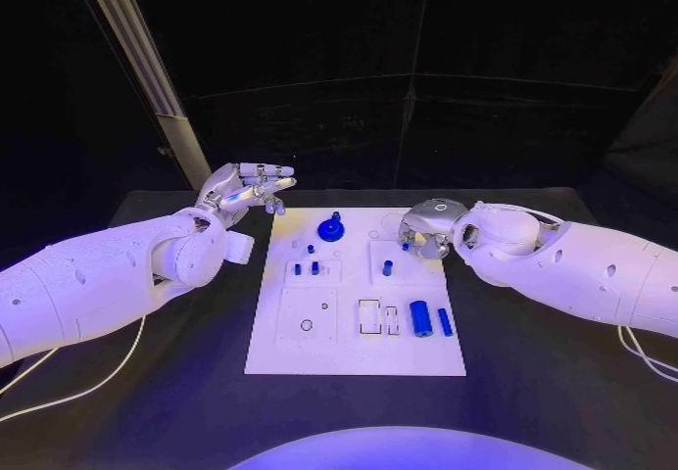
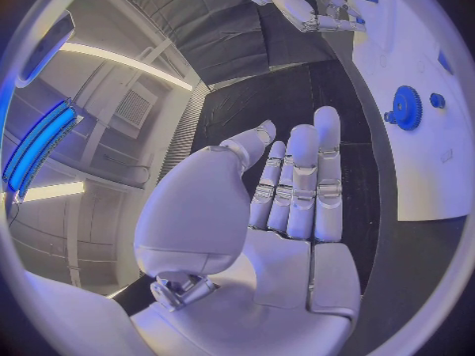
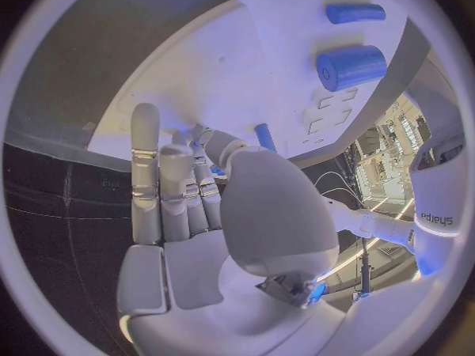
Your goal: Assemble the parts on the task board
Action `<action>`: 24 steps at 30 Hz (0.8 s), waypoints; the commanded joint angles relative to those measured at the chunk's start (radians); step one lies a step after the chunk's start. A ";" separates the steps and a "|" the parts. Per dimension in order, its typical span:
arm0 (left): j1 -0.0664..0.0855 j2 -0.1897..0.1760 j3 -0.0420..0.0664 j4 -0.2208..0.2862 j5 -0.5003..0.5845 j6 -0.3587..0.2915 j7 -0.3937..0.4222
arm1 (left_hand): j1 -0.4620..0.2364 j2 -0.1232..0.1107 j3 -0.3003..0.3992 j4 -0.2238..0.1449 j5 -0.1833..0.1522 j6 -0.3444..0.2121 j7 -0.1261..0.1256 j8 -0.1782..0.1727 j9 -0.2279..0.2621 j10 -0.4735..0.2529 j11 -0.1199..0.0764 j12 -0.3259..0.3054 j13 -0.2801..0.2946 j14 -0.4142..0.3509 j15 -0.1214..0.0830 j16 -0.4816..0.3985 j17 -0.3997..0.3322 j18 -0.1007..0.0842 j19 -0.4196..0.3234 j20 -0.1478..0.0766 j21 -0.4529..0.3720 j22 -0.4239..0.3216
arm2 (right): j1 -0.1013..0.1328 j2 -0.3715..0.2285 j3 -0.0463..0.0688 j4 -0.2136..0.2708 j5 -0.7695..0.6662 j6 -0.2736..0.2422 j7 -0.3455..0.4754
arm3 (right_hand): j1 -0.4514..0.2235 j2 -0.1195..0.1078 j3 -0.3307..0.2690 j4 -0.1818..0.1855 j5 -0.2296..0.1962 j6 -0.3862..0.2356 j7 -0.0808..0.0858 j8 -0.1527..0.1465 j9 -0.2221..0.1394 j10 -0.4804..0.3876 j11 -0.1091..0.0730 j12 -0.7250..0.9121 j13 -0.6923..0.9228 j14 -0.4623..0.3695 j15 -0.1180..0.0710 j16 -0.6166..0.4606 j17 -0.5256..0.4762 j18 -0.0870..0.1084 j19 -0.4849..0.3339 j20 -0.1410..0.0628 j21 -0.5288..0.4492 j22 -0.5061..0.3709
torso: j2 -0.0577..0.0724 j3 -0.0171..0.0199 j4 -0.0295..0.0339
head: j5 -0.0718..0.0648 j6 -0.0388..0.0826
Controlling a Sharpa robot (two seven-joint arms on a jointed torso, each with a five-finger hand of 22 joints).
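The white task board (image 1: 354,338) lies mid-table. On it a blue gear (image 1: 331,230) stands at the far end, two small blue pegs (image 1: 307,267) left of centre, one peg (image 1: 387,266) right of centre. A thick blue cylinder (image 1: 421,318) and a thinner one (image 1: 445,321) lie near the right edge. My right hand (image 1: 428,227) hovers over the board's far right part, thumb against fingers (image 3: 163,174), pinching a small blue part (image 1: 406,246) that is mostly hidden. My left hand (image 1: 248,188) is raised off the board's far left corner, fingers (image 2: 302,182) straight and empty.
Several empty cut-outs (image 1: 370,313) mark the board's near half. White cables (image 1: 85,387) trail over the black table on the left, and another (image 1: 643,357) on the right. A pale post (image 1: 163,98) stands behind the table at the far left.
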 commanded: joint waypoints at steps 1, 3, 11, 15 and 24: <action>0.001 0.002 0.000 0.000 0.008 0.003 0.015 | 0.000 0.006 -0.007 -0.001 0.003 0.001 0.004 0.003 -0.001 -0.008 -0.002 0.004 -0.001 -0.004 0.000 -0.005 -0.002 0.006 -0.007 -0.002 -0.005 -0.002 | -0.003 0.004 -0.002 -0.005 0.004 0.027 0.009 | -0.015 0.001 0.010 -0.001 -0.006 0.010 -0.001 -0.006 0.001 0.009 -0.001 -0.004 -0.006 0.029 0.007 0.015 0.011 -0.006 0.008 0.001 0.014 0.016 | -0.001 -0.0002 -0.0001 | 0.001 -0.003; 0.001 0.002 0.000 0.000 0.008 0.003 0.015 | 0.000 0.007 -0.007 -0.001 0.003 0.001 0.004 0.004 -0.001 -0.010 -0.002 0.004 -0.001 -0.004 0.001 -0.005 -0.002 0.006 -0.007 -0.002 -0.006 -0.002 | -0.004 0.006 -0.002 -0.009 0.006 0.029 0.010 | -0.019 0.001 0.018 -0.002 -0.010 0.014 -0.002 -0.007 0.001 0.014 -0.002 -0.006 -0.011 0.031 0.007 0.033 0.025 -0.008 0.012 0.001 0.029 0.035 | 0.000 -0.0001 0.0010 | 0.001 -0.004; 0.001 0.006 0.000 -0.003 0.008 0.002 0.013 | 0.000 0.007 -0.009 -0.001 0.003 0.001 0.004 0.005 -0.001 -0.014 -0.002 0.004 -0.001 -0.004 0.001 -0.005 -0.004 0.006 -0.006 -0.002 -0.007 -0.004 | -0.005 0.015 -0.002 -0.021 0.011 0.026 0.012 | -0.033 0.004 0.036 -0.002 -0.025 0.027 -0.005 -0.009 0.002 0.029 -0.004 -0.007 -0.018 0.036 0.005 0.082 0.064 -0.016 0.025 0.002 0.072 0.089 | -0.001 0.0000 -0.0001 | 0.002 -0.006; 0.001 0.007 0.000 -0.004 0.008 0.003 0.010 | 0.001 0.007 -0.009 -0.001 0.003 0.001 0.004 0.005 -0.001 -0.016 -0.002 0.005 -0.002 -0.004 0.001 -0.005 -0.004 0.006 -0.006 -0.002 -0.008 -0.004 | -0.005 0.018 -0.002 -0.027 0.019 0.019 0.015 | -0.040 0.006 0.042 0.000 -0.027 0.041 -0.010 -0.005 0.004 0.046 -0.009 -0.004 -0.018 0.041 0.002 0.119 0.095 -0.021 0.037 0.000 0.106 0.133 | 0.000 -0.0003 0.0007 | 0.001 -0.009; 0.001 0.009 0.000 -0.007 0.008 0.004 0.004 | 0.001 0.007 -0.012 -0.001 0.003 0.000 0.004 0.005 -0.001 -0.020 -0.001 0.005 -0.002 -0.003 0.001 -0.005 -0.006 0.006 -0.005 -0.002 -0.009 -0.005 | -0.005 0.025 -0.002 -0.035 0.024 0.041 0.021 | -0.040 0.012 0.043 -0.010 -0.030 0.090 -0.027 0.011 0.014 0.100 -0.028 0.011 -0.012 0.049 -0.012 0.202 0.163 -0.035 0.066 -0.011 0.189 0.242 | -0.001 -0.0005 0.0012 | 0.000 -0.014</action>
